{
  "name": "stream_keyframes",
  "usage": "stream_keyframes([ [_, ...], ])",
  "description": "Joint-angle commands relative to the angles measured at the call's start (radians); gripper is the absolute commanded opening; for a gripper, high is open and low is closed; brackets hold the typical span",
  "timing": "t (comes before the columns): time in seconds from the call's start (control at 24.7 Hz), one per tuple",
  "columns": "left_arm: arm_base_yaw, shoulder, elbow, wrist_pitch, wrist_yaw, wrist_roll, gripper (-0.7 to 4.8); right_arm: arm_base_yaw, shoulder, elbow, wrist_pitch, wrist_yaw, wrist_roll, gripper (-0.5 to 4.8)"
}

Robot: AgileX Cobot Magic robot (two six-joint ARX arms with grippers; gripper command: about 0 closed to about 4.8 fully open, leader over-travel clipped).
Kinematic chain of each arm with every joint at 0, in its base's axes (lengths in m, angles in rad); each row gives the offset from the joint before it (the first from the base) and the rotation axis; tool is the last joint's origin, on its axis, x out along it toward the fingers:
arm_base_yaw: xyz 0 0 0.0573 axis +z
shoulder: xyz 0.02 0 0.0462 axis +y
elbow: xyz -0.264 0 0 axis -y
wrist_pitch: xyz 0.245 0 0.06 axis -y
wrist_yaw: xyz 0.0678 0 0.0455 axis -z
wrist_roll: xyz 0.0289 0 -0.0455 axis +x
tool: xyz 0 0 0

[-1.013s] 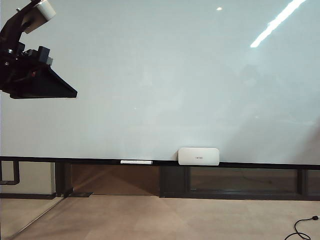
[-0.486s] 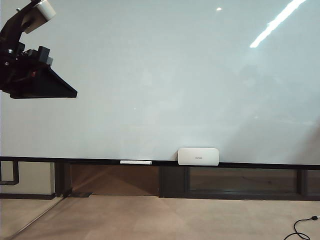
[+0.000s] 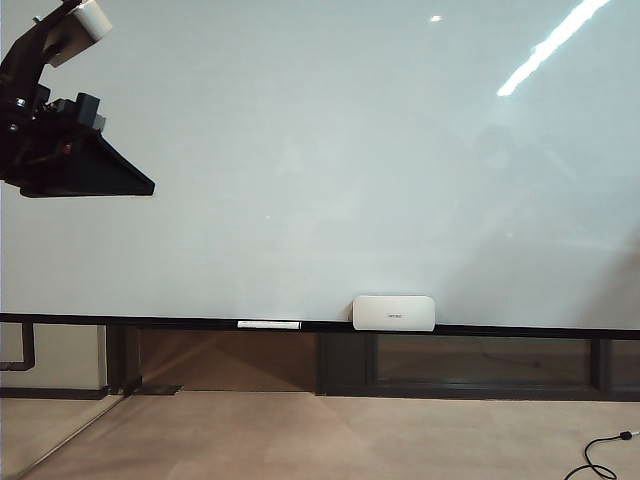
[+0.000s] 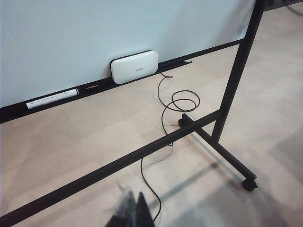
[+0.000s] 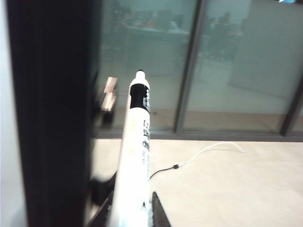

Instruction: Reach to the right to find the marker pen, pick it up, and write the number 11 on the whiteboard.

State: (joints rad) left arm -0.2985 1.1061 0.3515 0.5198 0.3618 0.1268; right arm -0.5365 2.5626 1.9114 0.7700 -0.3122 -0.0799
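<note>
Exterior view: the whiteboard (image 3: 320, 160) fills most of the field, its glossy pale surface blank and carrying only reflections of ceiling lights at upper right. Along its thin dark lower ledge (image 3: 500, 328) lie a slim white pen (image 3: 269, 325) and, just to its right, a white rounded eraser box (image 3: 393, 313); the two are near each other but apart. A black arm assembly (image 3: 60, 150) with a pale fitting on top enters at upper left, in front of the board; only the left pair of fingertips is visible in this view. A dark cable (image 3: 600, 458) rests on the floor at lower right. Left wrist view: the left gripper (image 4: 132, 213) appears only as blurred dark finger tips at the frame edge, lying close together with no object seen between them, well apart from the board; whether they are fully together cannot be told. The same eraser box (image 4: 134, 66) and white pen (image 4: 52, 98) sit on the ledge, above the stand's black crossbar (image 4: 142, 153) and a looping cable (image 4: 170, 106) on the floor. Right wrist view: the right gripper (image 5: 130, 208) is clamped on the marker pen (image 5: 135, 156), a white-barrelled marker with a black band near its tip, which projects away from the camera beside a dark vertical post (image 5: 52, 113), with glass partitions behind.
</note>
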Motion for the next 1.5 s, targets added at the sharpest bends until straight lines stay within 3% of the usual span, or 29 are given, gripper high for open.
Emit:
stream_keyframes([
  [0.04,0.0,-0.002,0.005,0.013,-0.003,0.013,-0.06,-0.012,-0.074,-0.011,-0.037,0.034,0.004,-0.05],
  [0.24,0.0,-0.002,0.021,0.012,0.025,-0.01,-0.05,-0.033,-0.172,-0.073,-0.069,0.048,0.005,-0.05],
  [0.49,0.0,-0.049,0.035,0.012,0.067,-0.085,-0.05,-0.071,-0.463,-0.358,-0.114,0.077,0.035,-0.05],
  [0.65,0.0,-0.204,0.036,-0.042,-0.066,-0.172,-0.05,-0.062,-0.69,-0.597,-0.149,0.078,0.102,-0.05],
  [0.73,0.0,-0.336,0.05,-0.153,-0.175,-0.164,-0.05,-0.031,-0.826,-0.718,-0.174,0.087,0.106,-0.05],
  [0.89,0.0,-0.565,0.177,-0.506,-0.341,-0.097,-0.05,0.053,-1.081,-0.882,-0.259,0.082,0.133,-0.05],
  [1.05,0.0,-0.641,0.298,-0.681,-0.331,-0.113,-0.05,0.247,-1.244,-0.949,-0.385,0.102,0.192,-0.05],
  [1.17,0.0,-0.645,0.402,-0.816,-0.166,-0.131,-0.05,0.447,-1.317,-0.948,-0.4,0.144,0.218,-0.05],
  [1.34,0.001,-0.647,0.535,-0.917,-0.238,-0.112,-0.05,0.694,-1.299,-0.868,-0.429,0.225,0.26,-0.05],
  [1.5,0.001,-0.65,0.63,-0.983,-0.266,-0.102,-0.05,0.85,-1.188,-0.716,-0.445,0.24,0.263,-0.05],
])
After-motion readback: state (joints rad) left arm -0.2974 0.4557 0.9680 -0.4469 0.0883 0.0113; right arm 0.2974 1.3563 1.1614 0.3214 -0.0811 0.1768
